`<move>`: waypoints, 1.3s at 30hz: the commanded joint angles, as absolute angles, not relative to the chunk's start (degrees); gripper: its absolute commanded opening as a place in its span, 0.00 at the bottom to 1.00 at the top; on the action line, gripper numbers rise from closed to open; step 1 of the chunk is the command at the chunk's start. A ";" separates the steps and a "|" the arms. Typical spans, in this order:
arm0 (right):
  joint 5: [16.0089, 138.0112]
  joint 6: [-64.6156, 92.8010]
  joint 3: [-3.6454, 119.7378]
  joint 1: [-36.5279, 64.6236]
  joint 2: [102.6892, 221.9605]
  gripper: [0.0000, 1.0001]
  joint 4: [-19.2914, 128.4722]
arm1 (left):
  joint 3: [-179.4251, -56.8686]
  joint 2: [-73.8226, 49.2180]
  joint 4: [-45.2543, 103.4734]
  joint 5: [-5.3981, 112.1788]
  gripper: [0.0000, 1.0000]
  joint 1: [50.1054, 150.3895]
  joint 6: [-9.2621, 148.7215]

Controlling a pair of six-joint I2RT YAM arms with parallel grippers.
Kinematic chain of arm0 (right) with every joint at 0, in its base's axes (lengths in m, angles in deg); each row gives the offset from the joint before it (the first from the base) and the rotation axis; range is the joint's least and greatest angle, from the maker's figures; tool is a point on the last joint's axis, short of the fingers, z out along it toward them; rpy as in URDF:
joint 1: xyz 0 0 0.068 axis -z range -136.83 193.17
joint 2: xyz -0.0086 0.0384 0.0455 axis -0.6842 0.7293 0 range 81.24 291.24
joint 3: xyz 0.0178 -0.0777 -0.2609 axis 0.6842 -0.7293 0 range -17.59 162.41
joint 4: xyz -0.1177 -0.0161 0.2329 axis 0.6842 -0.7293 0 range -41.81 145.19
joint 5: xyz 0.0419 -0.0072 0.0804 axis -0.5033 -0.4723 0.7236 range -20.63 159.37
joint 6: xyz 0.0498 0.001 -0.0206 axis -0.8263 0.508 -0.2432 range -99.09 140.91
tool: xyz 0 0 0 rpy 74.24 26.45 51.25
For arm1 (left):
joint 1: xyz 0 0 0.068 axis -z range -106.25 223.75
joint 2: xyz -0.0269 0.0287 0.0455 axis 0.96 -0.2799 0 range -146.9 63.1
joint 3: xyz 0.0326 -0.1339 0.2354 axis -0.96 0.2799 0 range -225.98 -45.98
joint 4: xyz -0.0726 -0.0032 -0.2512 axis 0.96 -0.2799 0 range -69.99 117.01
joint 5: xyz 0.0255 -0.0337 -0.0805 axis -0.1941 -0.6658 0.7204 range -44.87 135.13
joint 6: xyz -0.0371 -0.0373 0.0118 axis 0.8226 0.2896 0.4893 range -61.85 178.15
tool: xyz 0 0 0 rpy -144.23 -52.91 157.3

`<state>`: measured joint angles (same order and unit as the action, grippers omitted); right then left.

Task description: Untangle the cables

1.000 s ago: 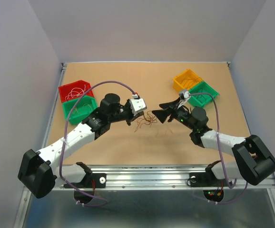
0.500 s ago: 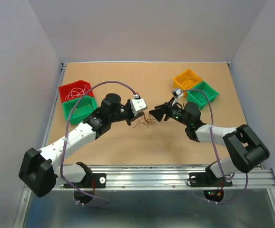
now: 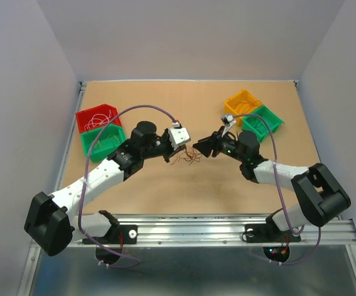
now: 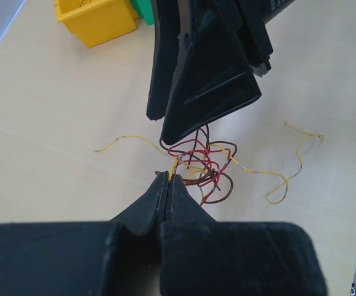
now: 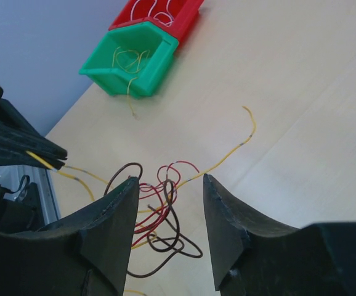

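A knot of cables (image 4: 199,163) is left at the table's (image 3: 165,191) middle. The left gripper (image 4: 167,180) pinches a yellow one. The right gripper (image 5: 169,182) is open around the knot.

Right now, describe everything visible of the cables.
The cables are hair-thin wires, red, brown and yellow, knotted in loose loops over the table. Yellow ends trail out sideways. The left gripper, shut, pinches one yellow strand; the right gripper, open, straddles the knot, a finger on either side.
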<state>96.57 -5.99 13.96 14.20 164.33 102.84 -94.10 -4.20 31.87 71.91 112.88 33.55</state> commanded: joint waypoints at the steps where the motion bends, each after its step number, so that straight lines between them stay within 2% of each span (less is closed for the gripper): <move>1: 100.91 -6.08 16.16 13.82 161.93 0.52 100.29 | -93.88 -3.34 34.12 71.23 0.00 112.68 32.93; 3: 101.18 -5.64 16.60 13.82 161.84 0.52 98.87 | -93.79 -3.26 34.21 70.97 0.00 112.68 32.84; 7: 100.40 -4.85 16.95 13.82 161.75 0.43 96.59 | -93.61 -3.43 34.74 70.18 0.00 112.68 32.57; 9: 100.66 -4.76 17.13 13.82 161.66 0.42 96.14 | -93.61 -3.69 34.74 69.83 0.00 112.68 32.66; 11: 100.49 -4.58 17.13 13.82 161.49 0.32 95.62 | -93.61 -3.61 34.83 69.74 0.00 112.68 32.57; 12: 100.05 -4.58 16.95 13.73 160.88 0.21 95.53 | -93.61 -3.78 34.83 69.74 0.00 112.68 32.57; 16: 95.57 -4.67 15.73 13.82 158.07 0.00 95.44 | -93.61 -4.13 34.83 69.83 0.00 112.68 32.40; 20: 82.70 -5.11 12.40 13.91 152.36 0.01 93.61 | -93.88 -4.92 35.79 64.75 0.00 112.68 32.57; 22: 71.82 -4.67 11.51 14.00 146.50 0.00 87.57 | -92.92 -4.75 40.16 53.91 0.00 112.42 35.28; 24: 63.26 -4.49 9.84 14.17 141.56 0.00 82.81 | -92.39 -4.05 42.55 49.98 0.00 110.58 37.40; 25: 55.04 -4.84 9.22 14.26 135.45 0.01 78.17 | -92.30 -3.87 43.69 50.49 0.00 106.83 40.28; 29: 41.63 -5.19 5.18 14.61 122.58 0.00 68.92 | -93.79 -3.34 44.93 55.14 0.00 96.09 46.01; 30: 36.72 -5.46 4.13 14.70 115.94 0.01 67.24 | -93.79 -3.25 45.54 55.50 0.00 94.07 48.63; 35: 27.46 -5.72 2.98 14.79 98.76 0.00 55.92 | -92.82 -2.20 49.32 57.70 0.00 86.24 54.37; 39: 28.32 -6.16 2.28 14.79 89.43 0.00 52.82 | -92.74 -2.55 49.59 58.75 0.00 85.26 54.98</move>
